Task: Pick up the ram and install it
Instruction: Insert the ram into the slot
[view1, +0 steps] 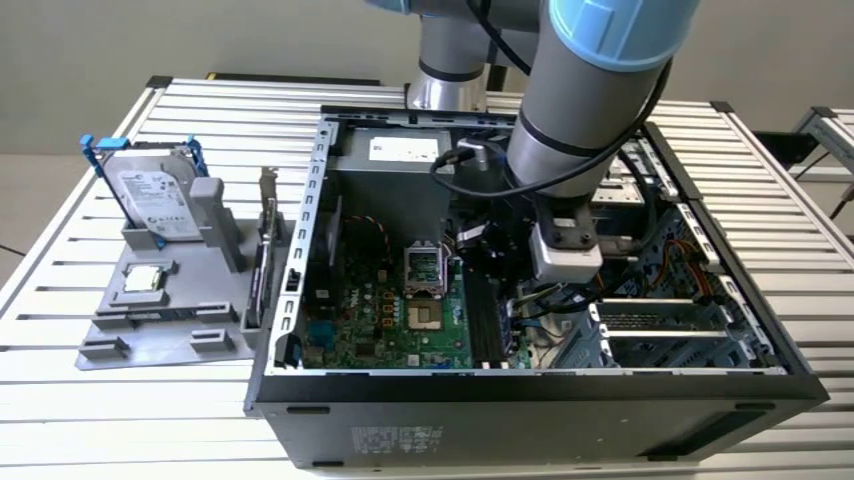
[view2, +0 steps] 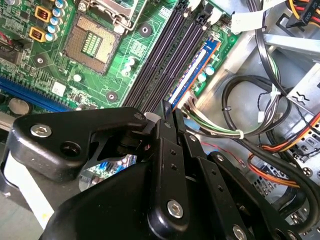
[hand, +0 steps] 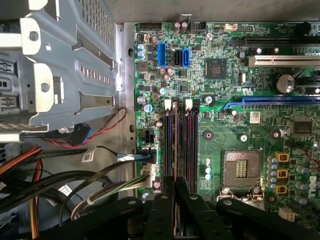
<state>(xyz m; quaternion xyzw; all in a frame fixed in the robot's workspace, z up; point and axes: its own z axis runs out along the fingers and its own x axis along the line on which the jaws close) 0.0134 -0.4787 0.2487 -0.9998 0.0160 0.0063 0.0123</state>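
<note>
In the second wrist view the black gripper (view2: 167, 117) pinches the thin bluish-green ram strip (view2: 192, 75) by its flat faces (stiff, light, fragile), over the black motherboard slots (view2: 165, 55).

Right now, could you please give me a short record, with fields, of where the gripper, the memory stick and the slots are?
gripper: black two-finger gripper, low over the green motherboard inside the open dark computer case
held: thin bluish ram, pinched by its flat faces
ram position: lined up along the long black memory slots, at the outermost one; whether it is seated, cannot tell
</note>
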